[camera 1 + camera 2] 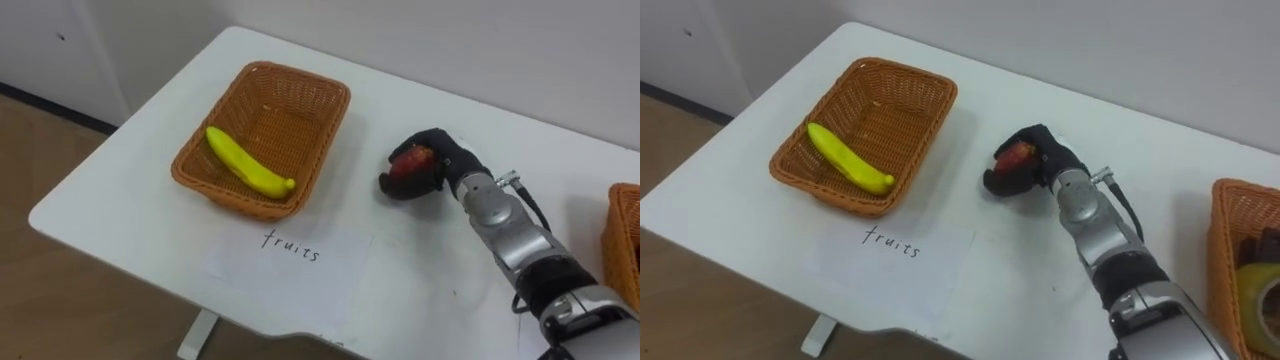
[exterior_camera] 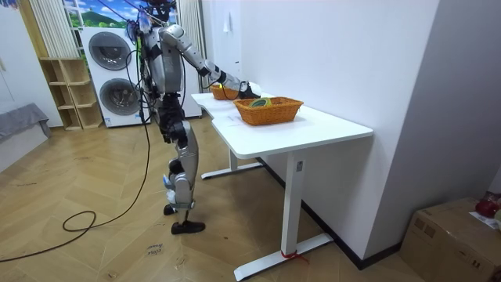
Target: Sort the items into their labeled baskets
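Banana (image 1: 248, 163) lies slantwise in the wicker fruit basket (image 1: 290, 105), upper left of centre on the white table (image 1: 120, 210). Handwritten paper label (image 1: 290, 255) lies flat just below that basket. Further right, mid-frame, my right hand (image 1: 447, 160) is curled tight round a red fruit (image 1: 414, 162), low over the table top, apart from the basket. Second wicker basket (image 1: 625, 245) is cut by the right edge.

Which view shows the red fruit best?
Left eye view: the red fruit shows inside the curled right hand. Right eye view: much the same. Room view: too small to tell.
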You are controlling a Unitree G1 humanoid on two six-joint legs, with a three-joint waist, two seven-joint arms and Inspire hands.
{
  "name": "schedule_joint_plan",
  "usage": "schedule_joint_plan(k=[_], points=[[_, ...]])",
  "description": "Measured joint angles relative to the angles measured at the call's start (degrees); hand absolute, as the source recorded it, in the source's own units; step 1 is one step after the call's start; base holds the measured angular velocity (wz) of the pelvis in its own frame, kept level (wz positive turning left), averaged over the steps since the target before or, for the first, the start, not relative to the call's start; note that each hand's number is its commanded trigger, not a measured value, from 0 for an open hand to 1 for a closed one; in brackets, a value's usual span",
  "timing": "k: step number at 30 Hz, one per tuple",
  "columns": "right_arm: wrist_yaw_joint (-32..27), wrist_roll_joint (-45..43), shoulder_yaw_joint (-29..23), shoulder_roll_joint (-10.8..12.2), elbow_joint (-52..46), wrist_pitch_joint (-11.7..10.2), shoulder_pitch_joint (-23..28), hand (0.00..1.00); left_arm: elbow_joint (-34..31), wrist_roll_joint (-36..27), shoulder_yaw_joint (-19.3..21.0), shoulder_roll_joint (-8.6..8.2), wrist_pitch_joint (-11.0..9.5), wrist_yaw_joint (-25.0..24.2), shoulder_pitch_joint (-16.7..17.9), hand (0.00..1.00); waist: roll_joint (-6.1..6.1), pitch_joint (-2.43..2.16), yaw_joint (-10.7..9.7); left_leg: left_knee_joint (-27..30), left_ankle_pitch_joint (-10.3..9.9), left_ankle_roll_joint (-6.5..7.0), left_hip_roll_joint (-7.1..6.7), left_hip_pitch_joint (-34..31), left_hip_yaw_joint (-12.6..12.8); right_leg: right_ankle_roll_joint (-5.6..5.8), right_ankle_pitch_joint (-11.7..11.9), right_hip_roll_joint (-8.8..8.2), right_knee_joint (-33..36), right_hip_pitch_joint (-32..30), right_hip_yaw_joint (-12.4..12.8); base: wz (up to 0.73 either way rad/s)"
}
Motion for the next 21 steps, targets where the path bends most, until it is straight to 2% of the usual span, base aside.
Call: schedule_joint_plan(k=[4,9,17,21], points=[[0.8,0.4,-1.9,0.0,-7.9,0.0,0.0,1.00,0.0,0.6,2.1,-0.21,0.0,0.0,0.6,0.00,0.10,0.08,-0.9,-0.1,0.0,0.00,0.01,-0.1,0.0,0.00,0.0,0.03,0.0,0.0,0.0,0.00],[0.8,1.8,-2.3,-0.6,-16.6,-0.1,0.0,1.00,0.0,1.1,3.6,-0.40,0.0,0.0,0.8,0.00,0.06,0.06,-0.5,-0.2,0.0,0.00,0.00,0.0,0.0,0.00,0.0,0.40,0.1,0.1,0.2,0.00],[0.7,1.9,-1.7,-0.5,-23.1,0.1,0.0,1.00,-1.8,1.1,3.5,-0.97,0.3,0.0,2.2,0.00,-0.43,-0.02,0.4,-0.2,0.0,0.00,-0.01,0.5,-0.1,0.08,-0.1,0.07,0.1,0.2,0.2,0.00],[0.7,0.8,-1.4,-0.3,-23.0,2.2,0.0,1.00,-2.6,1.2,4.0,-0.86,1.0,-0.1,2.2,0.00,-1.03,0.05,1.5,-0.2,0.0,0.00,-0.03,0.7,-0.2,0.13,-0.1,-0.03,0.1,0.6,0.0,0.00]])
